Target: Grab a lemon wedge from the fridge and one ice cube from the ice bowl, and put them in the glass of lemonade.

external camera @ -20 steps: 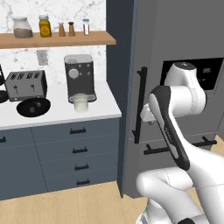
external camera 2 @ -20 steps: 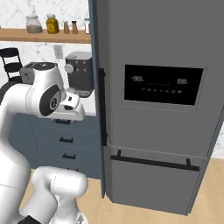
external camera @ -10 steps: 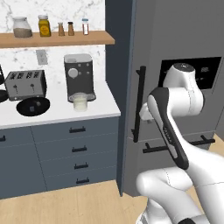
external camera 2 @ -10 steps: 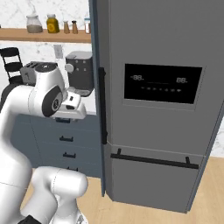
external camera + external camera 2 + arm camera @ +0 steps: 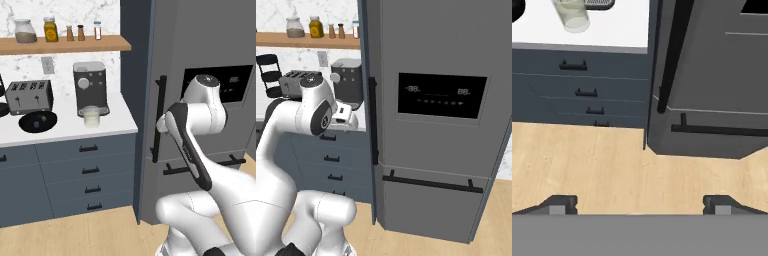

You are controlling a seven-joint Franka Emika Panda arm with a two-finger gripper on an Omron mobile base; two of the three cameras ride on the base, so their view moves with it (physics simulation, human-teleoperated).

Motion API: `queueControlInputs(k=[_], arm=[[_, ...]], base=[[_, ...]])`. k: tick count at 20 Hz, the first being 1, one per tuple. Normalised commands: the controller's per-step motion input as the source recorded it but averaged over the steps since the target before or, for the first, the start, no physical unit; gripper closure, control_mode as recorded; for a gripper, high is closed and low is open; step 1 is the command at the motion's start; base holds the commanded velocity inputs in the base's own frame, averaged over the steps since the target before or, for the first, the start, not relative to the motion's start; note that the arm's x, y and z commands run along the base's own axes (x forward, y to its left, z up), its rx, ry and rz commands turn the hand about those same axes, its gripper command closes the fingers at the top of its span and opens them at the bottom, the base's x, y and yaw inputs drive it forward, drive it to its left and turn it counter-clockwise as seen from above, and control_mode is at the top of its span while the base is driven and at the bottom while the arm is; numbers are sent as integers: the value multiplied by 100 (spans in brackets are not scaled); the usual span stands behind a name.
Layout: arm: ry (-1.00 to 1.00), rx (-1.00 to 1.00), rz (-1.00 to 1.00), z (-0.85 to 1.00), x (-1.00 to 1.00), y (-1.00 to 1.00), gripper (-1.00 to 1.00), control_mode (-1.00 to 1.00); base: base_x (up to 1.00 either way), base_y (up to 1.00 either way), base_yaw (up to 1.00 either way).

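The tall dark grey fridge (image 5: 200,50) with its black display panel (image 5: 441,95) fills the right half of the left base view, and its doors are closed. Its long black vertical bar handle (image 5: 159,117) stands at mid-frame, with the white arm's hand just in front of it. In the hand view, the end effector (image 5: 639,202) points down at the pale wooden floor (image 5: 587,160). Its two dark fingertips (image 5: 559,202) stand far apart at the bottom corners, wide open with nothing between them.

The short clear tumbler of pale yellowish lemonade (image 5: 91,115) sits on the white table (image 5: 65,131) at centre left, just in front of the dark coffee machine (image 5: 90,87). The wide shallow black ice dish (image 5: 38,121) lies further left, before the silver toaster (image 5: 29,96). Jars line the wooden shelf (image 5: 65,44) at the upper left.
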Motion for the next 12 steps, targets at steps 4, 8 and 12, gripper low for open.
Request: queueControlInputs(k=[4,8,12], arm=[[-25,-3,-2,0,80,-28,-100,-100],[-22,-6,-6,-11,99,-26,-100,-100],[-6,-5,-24,-14,95,-8,-100,-100]], base=[[0,0,0],[0,0,0],[0,0,0]])
